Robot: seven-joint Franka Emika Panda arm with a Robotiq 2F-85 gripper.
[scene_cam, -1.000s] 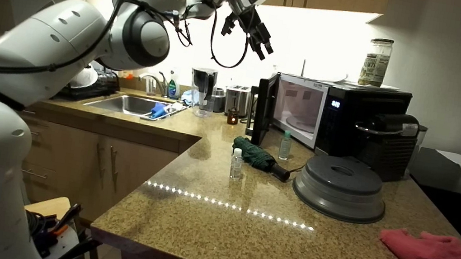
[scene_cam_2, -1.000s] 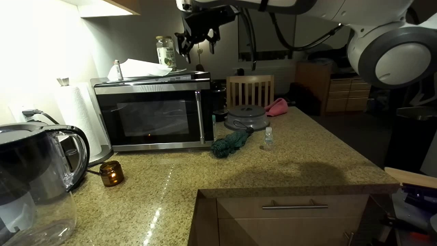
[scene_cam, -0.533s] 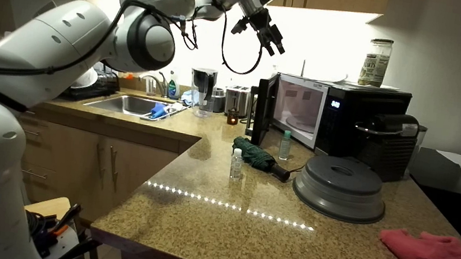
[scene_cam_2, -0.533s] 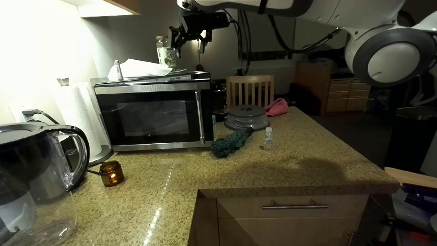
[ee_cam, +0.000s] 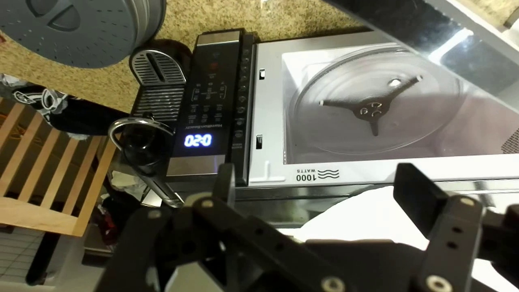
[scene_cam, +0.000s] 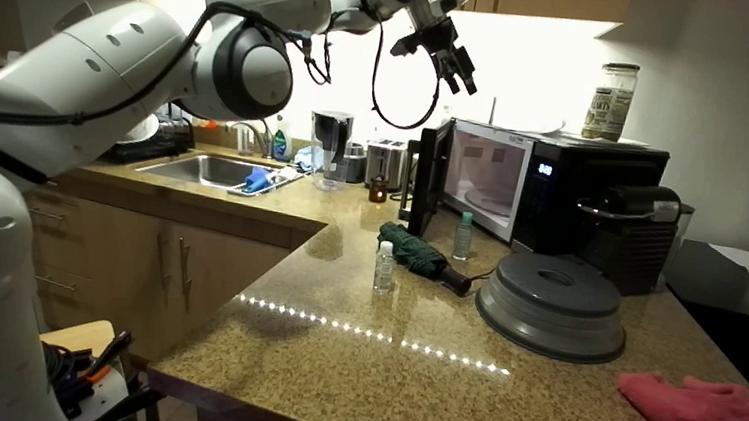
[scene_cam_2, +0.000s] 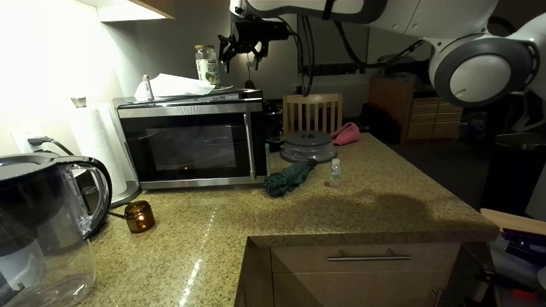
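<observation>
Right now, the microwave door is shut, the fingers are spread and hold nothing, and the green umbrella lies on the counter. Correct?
Not quite: the microwave door is open, as an exterior view shows, and the wrist view looks in on the glass turntable. The rest stands: the fingers are spread and hold nothing, and the green umbrella lies on the counter.

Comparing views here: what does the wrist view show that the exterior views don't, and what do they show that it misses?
Only the wrist view: the three-armed turntable support.

Only the exterior views: the robot's arm and the green umbrella lying on the counter, both in both exterior views.

Shared: the microwave, the grey cover and the hand, open and holding nothing.
</observation>
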